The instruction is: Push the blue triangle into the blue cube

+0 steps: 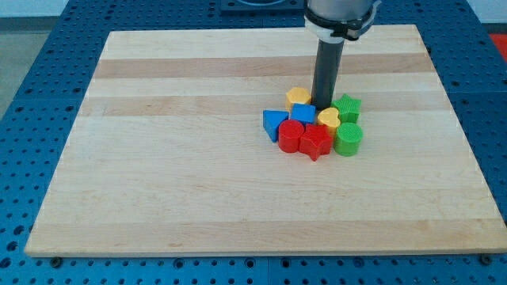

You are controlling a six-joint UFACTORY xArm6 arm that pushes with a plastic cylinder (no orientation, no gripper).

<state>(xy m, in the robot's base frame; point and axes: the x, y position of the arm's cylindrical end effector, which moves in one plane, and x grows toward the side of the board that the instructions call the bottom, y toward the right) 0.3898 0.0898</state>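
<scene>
The blue triangle (274,124) lies at the left edge of a tight cluster of blocks, right of the board's middle. The blue cube (303,114) sits just to its right and a little higher, the two touching or nearly so. My tip (322,106) comes down at the cluster's top, between the yellow block (298,97) and the green star (346,108), just right of and above the blue cube. The tip is on the far side of the cube from the triangle.
Other blocks pack the cluster: a yellow heart (328,119), a red cylinder (290,136), a red star (314,142) and a green cylinder (348,138). The wooden board (158,158) rests on a blue perforated table (32,95).
</scene>
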